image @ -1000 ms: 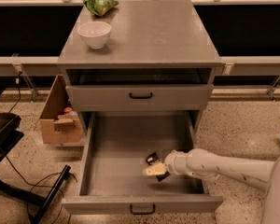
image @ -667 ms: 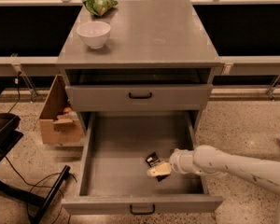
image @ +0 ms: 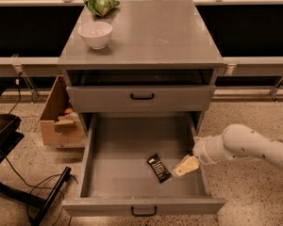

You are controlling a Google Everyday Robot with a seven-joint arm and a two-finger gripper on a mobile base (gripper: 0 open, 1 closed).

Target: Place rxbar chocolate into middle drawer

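End effector (image: pixel 185 166) raised above middle drawer (image: pixel 132 205); how wide it stands, cannot tell. Rxbar chocolate (image: pixel 159 168) lies flat on the drawer floor just left of it, seemingly free. Risk: lowering again could nudge the bar or clip the drawer's right side, close beside. Open room leftward and above.

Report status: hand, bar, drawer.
Hand raised above the open middle drawer, right side. Rxbar chocolate flat on the drawer floor, just left of the hand. Bowl and green bag up top, not in the way.
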